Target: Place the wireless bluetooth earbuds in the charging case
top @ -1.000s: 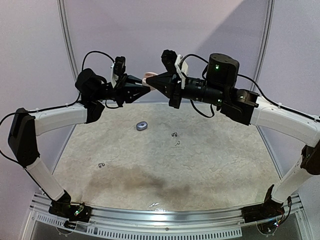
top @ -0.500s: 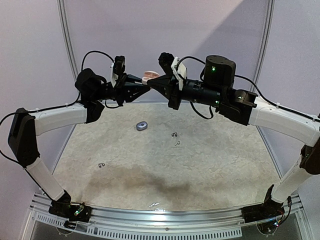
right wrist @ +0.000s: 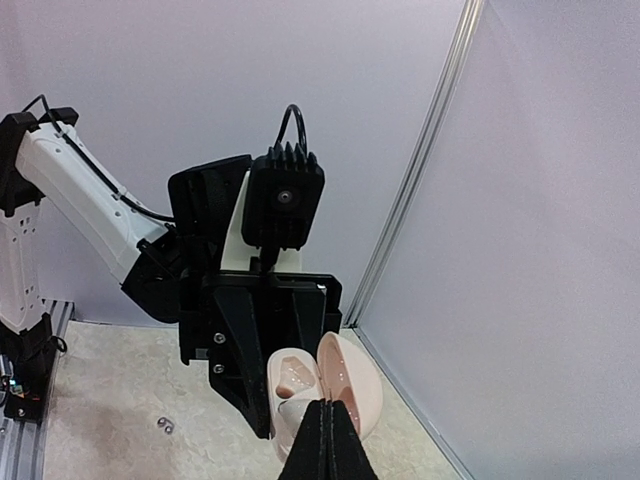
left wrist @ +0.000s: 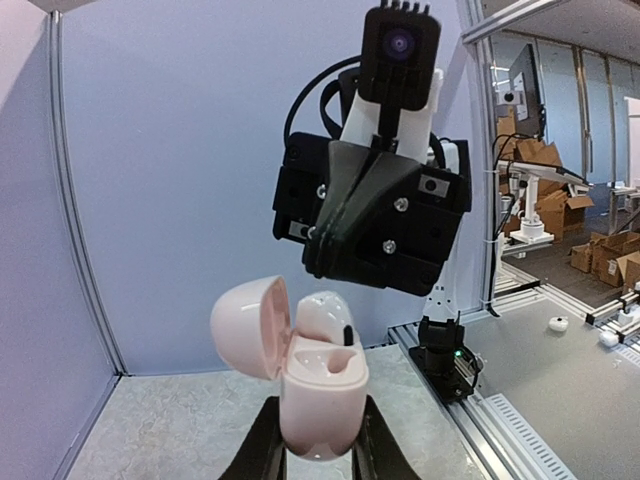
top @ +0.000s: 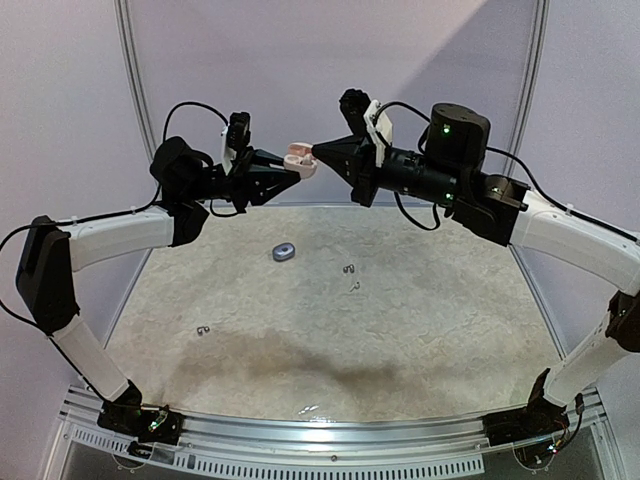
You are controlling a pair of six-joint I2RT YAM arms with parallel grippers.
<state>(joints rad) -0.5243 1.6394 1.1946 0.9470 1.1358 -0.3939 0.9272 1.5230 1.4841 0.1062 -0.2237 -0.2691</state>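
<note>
Lavender walls back a mottled beige tabletop (top: 420, 330), and both arms are raised well above it. The left gripper (left wrist: 318, 432) is clamped on the lower body of a pink charging case (left wrist: 322, 390), one finger on either flank. The case stands upright with its hinged lid (left wrist: 250, 325) swung open to the side. The right gripper (top: 318, 152) is pinched fully closed, its tip just beside the open mouth of the case. Its own wrist view shows nothing between the fingers. A thin dark sliver stands at the rim of one well, and I cannot tell whether it is an earbud stem.

Small metallic pieces are down on the tabletop near its middle, well apart from the case. A lone metallic piece (top: 203, 331) lies off toward the left arm's side. A small grey case (top: 284, 252) rests between them and the raised grippers.

As I judge it, the lid is open and one earbud is already in its well. To do it well:
- The left arm should hold the case level and motionless, with its wells facing up.
- The right arm should spread its fingers and take the other earbud by its sides.
- It should then line the stem up with a well and lower gently rather than drop.
</note>
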